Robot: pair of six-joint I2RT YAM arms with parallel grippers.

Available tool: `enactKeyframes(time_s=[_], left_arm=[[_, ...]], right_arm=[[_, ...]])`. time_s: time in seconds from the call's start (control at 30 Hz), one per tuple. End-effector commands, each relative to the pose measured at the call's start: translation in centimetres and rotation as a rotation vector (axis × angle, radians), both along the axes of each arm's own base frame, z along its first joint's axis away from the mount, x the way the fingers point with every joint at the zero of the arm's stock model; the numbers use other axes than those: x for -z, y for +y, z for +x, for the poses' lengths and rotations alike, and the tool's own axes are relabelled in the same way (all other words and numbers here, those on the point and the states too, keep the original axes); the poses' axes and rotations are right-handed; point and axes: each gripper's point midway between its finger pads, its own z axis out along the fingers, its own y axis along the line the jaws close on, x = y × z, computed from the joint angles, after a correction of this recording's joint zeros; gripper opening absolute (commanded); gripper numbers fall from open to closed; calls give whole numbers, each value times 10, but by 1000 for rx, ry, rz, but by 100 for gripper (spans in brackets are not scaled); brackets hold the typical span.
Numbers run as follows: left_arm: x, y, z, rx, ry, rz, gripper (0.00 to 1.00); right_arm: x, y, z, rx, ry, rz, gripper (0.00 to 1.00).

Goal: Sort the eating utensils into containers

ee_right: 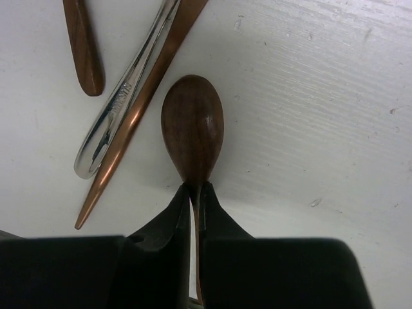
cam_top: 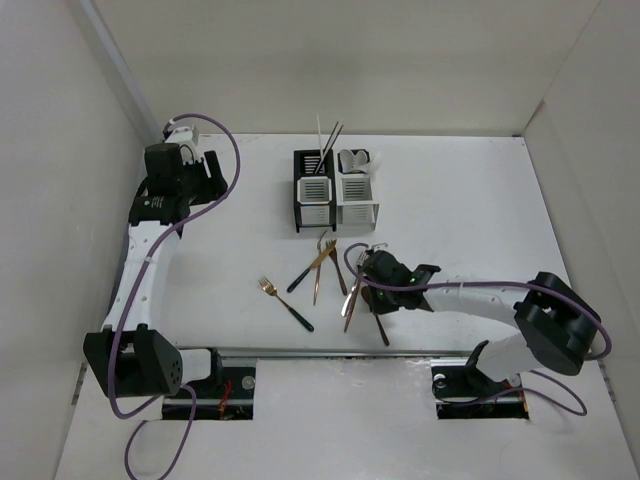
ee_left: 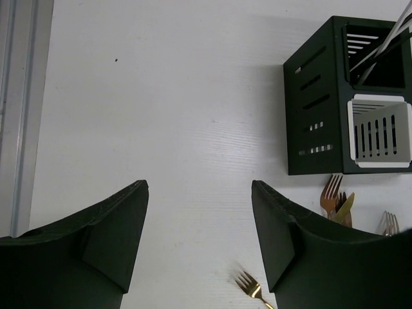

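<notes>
My R fingers pinch tight on brown spoon neck, low at counter. A copper handle & silver handle crowd just beside it. My L fingers gape wide, empty, black caddy ahead-right.

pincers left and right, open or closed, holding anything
left pincer: open, empty
right pincer: closed on the brown spoon

The paired caddies stand at the tabletop's back; loose cutlery lies before them, with one fork farther left.
</notes>
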Motion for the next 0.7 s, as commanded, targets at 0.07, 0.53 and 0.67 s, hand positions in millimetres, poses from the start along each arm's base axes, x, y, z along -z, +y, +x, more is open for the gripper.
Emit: enactKeyframes(time_s=[0.07, 0.53, 0.67], left_arm=[[-14, 2, -1, -6, -56, 0, 62], [-8, 10, 4, -32, -36, 5, 62], [-4, 14, 6, -42, -27, 4, 62]], right_arm=[[-11, -36, -6, 49, -34, -122, 0], [-101, -41, 23, 169, -376, 141, 0], [-187, -32, 53, 129, -654, 255, 0]])
